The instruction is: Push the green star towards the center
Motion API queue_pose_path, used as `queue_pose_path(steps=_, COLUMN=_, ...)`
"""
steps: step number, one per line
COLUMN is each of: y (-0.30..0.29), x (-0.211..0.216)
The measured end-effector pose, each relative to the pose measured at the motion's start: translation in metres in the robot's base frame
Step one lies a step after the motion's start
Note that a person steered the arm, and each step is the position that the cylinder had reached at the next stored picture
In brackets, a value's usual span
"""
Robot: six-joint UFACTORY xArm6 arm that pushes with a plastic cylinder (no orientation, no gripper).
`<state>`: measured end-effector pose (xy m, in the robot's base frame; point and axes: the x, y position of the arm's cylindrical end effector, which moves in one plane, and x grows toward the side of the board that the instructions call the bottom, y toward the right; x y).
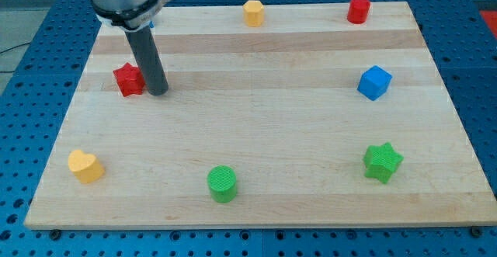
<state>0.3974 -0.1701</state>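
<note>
A pale wooden bench (256,125) fills the frame. The green star (382,161) sits flat at lower right, near the edge, well apart from my tip (158,92), which rests at upper left just beside a red star (129,79). There is no hand to open or close, only a plain rod. The star looks like small, light, rigid plastic that should slide easily but may spin; best pushed from its lower-right side, squarely between two points.

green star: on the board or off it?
On the board. The green star sits flat on the wooden board near the view's bottom right, inside both edges. My tip is far off, beside the red star.
</note>
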Motion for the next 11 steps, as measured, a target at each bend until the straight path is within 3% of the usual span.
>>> queue_pose_path(steps=1, y=-0.009, x=-0.004)
queue_pose_path(steps=2, y=0.072, x=0.017)
queue_pose_path(steps=3, y=0.205, x=0.058)
queue_pose_path(steps=4, y=0.284, x=0.147)
queue_pose_path(steps=5, y=0.297, x=0.22)
queue_pose_path(steps=7, y=0.374, x=0.196)
queue_pose_path(steps=9, y=0.32, x=0.134)
queue_pose_path(steps=10, y=0.297, x=0.133)
queue_pose_path(steps=11, y=0.304, x=0.174)
